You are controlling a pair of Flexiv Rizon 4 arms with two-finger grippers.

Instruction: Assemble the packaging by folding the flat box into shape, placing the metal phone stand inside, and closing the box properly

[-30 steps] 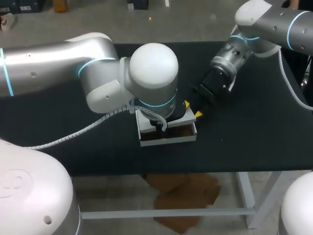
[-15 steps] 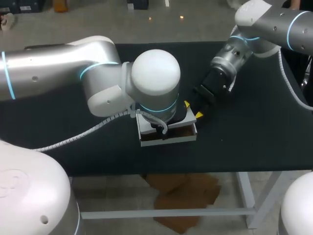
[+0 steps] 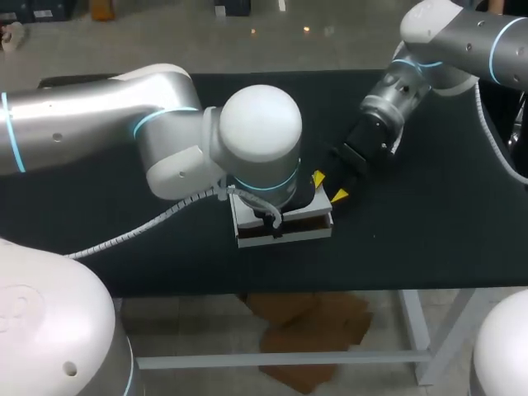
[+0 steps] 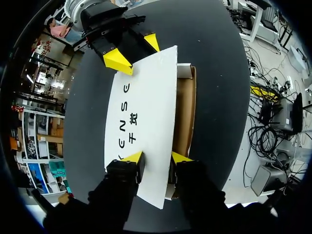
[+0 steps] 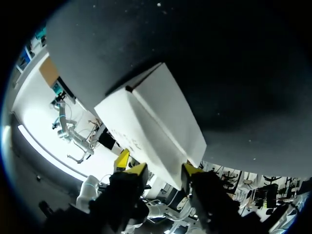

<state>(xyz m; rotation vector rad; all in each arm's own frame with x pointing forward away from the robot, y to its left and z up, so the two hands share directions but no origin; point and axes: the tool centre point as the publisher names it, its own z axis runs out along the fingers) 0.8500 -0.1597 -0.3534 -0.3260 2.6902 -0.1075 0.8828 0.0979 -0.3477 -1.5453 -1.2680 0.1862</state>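
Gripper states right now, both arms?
Left gripper: at the lid of the white cardboard box; grip cannot be told.
Right gripper: at the box's far end; grip cannot be told.

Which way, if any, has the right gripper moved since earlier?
Yes, slightly: the right gripper shifted toward the table's right end, judged against the still box.

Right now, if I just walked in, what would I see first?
You'd first see the white box in the middle of the black table, with brown card showing beside its lid. My left arm, with its big round joint, hangs right over the box. The left gripper is at one end of the lid and the right gripper is at the other, both with bright yellow tips.
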